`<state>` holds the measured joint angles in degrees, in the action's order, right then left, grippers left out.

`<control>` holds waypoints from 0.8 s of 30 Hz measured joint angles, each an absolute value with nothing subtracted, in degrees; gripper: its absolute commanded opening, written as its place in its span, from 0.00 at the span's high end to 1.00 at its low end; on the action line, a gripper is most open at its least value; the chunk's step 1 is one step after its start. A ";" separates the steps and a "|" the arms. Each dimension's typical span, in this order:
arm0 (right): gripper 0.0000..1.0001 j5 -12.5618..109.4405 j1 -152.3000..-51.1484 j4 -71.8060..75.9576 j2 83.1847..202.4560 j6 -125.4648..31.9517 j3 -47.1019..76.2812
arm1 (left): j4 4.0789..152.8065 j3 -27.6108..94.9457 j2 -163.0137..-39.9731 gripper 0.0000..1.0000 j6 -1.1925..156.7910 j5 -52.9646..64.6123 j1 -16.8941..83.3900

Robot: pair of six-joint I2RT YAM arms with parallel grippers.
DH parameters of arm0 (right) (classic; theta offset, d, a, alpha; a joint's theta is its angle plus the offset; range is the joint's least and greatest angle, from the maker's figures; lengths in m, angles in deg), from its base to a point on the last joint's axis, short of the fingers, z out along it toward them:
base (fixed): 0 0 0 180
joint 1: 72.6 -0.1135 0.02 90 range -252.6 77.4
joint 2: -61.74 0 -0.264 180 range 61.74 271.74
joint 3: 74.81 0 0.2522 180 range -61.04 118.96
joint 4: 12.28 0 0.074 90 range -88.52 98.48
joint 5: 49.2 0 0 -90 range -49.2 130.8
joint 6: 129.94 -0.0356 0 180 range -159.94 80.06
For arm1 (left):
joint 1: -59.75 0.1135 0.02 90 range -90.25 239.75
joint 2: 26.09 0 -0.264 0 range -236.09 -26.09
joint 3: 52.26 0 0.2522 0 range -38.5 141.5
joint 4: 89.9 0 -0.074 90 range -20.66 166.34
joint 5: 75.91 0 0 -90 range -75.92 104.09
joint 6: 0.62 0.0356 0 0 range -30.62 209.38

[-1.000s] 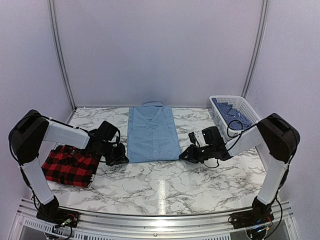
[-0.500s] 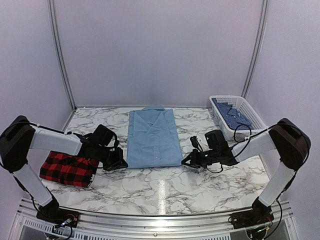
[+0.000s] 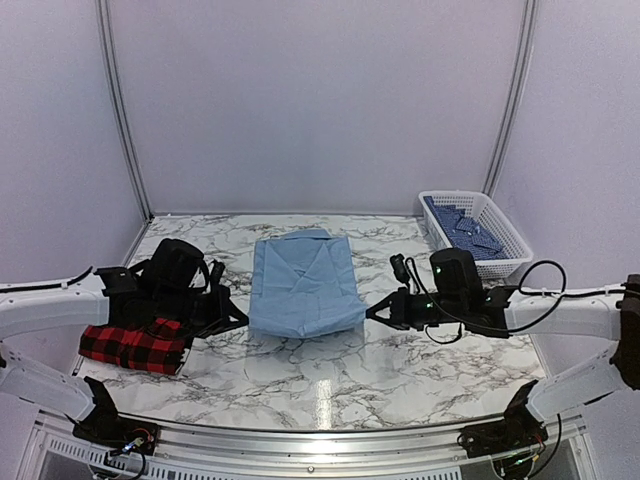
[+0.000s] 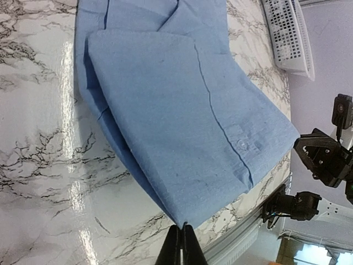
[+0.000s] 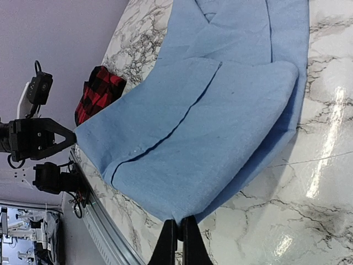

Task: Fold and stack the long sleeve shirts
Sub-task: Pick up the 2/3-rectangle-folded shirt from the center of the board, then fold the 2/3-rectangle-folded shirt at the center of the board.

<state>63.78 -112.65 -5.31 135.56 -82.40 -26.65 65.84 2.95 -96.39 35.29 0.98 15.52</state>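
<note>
The light blue shirt (image 3: 303,283) lies collar away in the middle of the marble table, its near hem lifted off the surface. My left gripper (image 3: 240,320) is shut on the hem's left corner, seen in the left wrist view (image 4: 182,227). My right gripper (image 3: 372,312) is shut on the right corner, seen in the right wrist view (image 5: 177,223). The lifted cloth (image 4: 182,121) sags between them and curls over the rest of the shirt (image 5: 187,138). The red-and-black plaid shirt (image 3: 135,345) lies folded at the left, partly under my left arm.
A white basket (image 3: 474,233) holding blue patterned cloth stands at the back right corner. The metal rail (image 3: 320,450) runs along the table's near edge. White walls close in the back and both sides.
Both grippers have risen from the table and moved toward me, lifting the blue shirt's near hem. The shirt's lower edge now hangs off the surface.
</note>
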 measured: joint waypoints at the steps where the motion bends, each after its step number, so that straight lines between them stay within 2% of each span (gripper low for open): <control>1: 1.00 63.56 -112.87 -4.32 134.77 -82.55 -26.08 | 65.12 3.65 -95.84 1.00 35.25 1.16 15.39; 5: 1.00 62.27 -112.82 0.53 136.02 -81.90 -19.44 | 61.07 9.94 -97.33 1.00 36.10 2.47 16.00; 10: 1.00 62.05 -110.18 3.96 147.39 -78.51 -1.71 | 59.26 22.34 -107.36 1.00 40.19 1.99 22.40; 19: 1.00 65.40 -98.09 2.13 185.53 -72.76 34.02 | 61.33 57.50 -143.82 1.00 48.69 -2.01 36.90; 24: 1.00 67.15 -94.77 0.84 202.79 -73.37 46.26 | 63.72 72.06 -162.27 1.00 50.00 -3.65 40.39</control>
<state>67.15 -94.77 0.84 202.79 -73.37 46.26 63.72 72.06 -162.27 50.00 -3.65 40.39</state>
